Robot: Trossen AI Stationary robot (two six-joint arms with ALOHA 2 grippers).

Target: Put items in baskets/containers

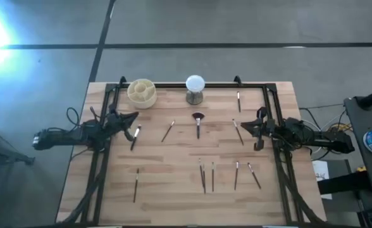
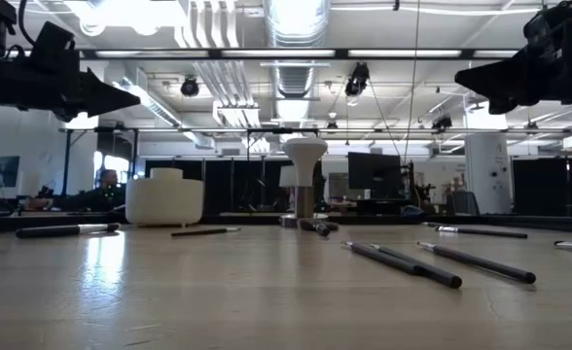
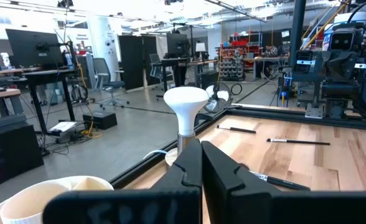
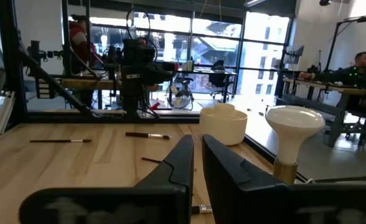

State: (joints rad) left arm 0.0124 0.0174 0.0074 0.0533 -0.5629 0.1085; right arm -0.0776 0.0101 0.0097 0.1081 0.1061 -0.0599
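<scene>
Nothing is being carried: both the left hand [image 1: 133,116] and right hand [image 1: 260,120] are hovering narrow, empty; next comes grasping a brush [image 1: 135,137] for the cup [image 1: 141,92].

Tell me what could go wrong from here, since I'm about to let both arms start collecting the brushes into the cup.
The white ball on a stand stands right beside the cream cup, so an arm carrying a brush there could knock it over. Several brushes lie close together near the front; a grab might catch two or nudge neighbours. The left gripper and right gripper both look shut and hold nothing.
</scene>
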